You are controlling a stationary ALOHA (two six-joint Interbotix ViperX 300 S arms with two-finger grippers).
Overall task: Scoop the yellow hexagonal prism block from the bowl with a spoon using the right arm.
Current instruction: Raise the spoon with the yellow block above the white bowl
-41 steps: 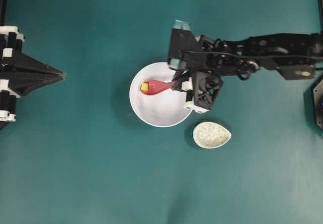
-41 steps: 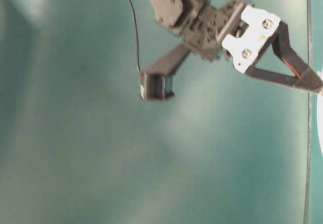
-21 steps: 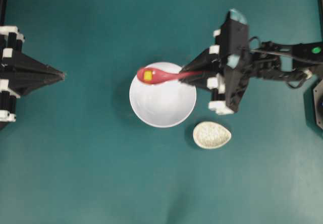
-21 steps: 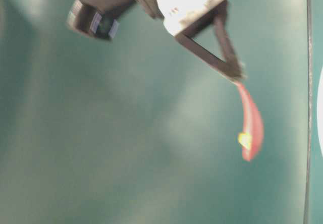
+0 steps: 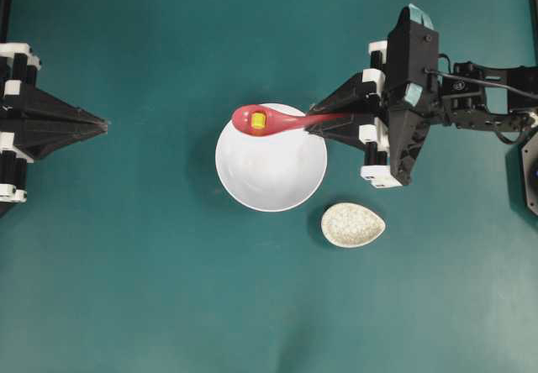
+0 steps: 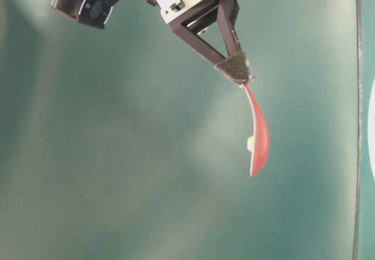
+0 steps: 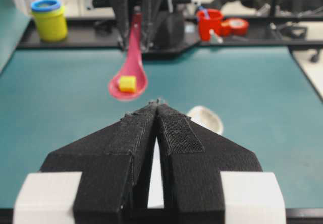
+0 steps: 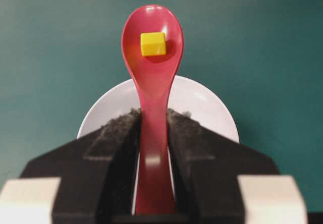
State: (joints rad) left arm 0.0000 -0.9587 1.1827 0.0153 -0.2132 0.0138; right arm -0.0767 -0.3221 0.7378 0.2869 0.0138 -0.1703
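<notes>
Overhead view first: we see the right gripper (image 5: pixel 315 123) on the right side of the frame, with its two fingers pinched on the handle of the red-pink spoon (image 5: pixel 273 121). The spoon points left. Its scoop sits above the top rim of the big white bowl (image 5: pixel 271 171), near the middle of the frame. The little yellow block (image 5: pixel 258 120) lies in the scoop. Just below and right of the bowl is a small speckled dish (image 5: pixel 353 225), apart from the bowl. All of this is over the teal table (image 5: pixel 151 272).

From the right wrist view we look along the spoon (image 8: pixel 152 82). The black fingers (image 8: pixel 116 148) press on both sides of the handle, and the block (image 8: pixel 153 44) rests in the scoop at the top of the frame, past the bowl (image 8: pixel 202 105).

At table level, the spoon (image 6: pixel 258 134) hangs in the air off the gripper's tip, with a bit of the block showing at its side.

Far left in the overhead view, the left gripper (image 5: pixel 101 123) has its fingers pressed together and holds nothing. It is well apart from the bowl.
</notes>
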